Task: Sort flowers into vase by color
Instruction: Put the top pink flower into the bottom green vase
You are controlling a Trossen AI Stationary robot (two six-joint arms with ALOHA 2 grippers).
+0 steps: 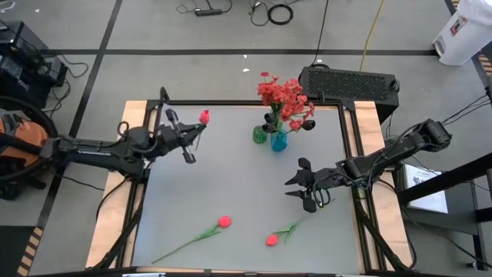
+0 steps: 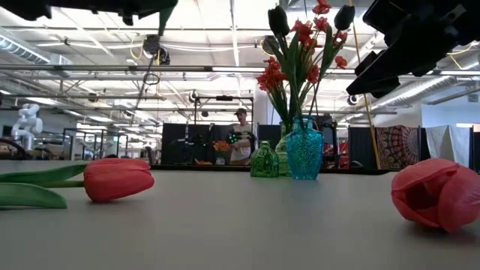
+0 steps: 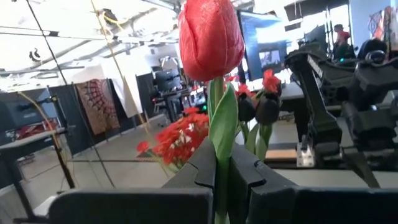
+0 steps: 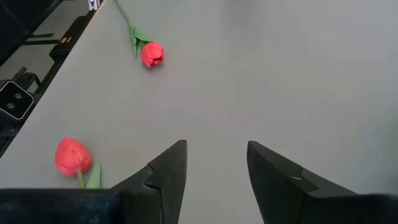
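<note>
Grey tabletop (image 1: 231, 185): left claw (image 3: 222, 163) clamps a tulip (image 3: 210, 38) stem, seemingly upright; right claw (image 4: 214, 165) open, empty.

**Middle of the table was wide open, back edge was crowded**

Big bare stretch of table (image 1: 231, 185) between the arms. Two vases (image 1: 270, 137) with tall flowers (image 1: 284, 96) blocked the back centre. Two loose tulips (image 1: 224, 221) lay near the front edge, and the right gripper (image 1: 301, 186) hung over the right side.
</note>
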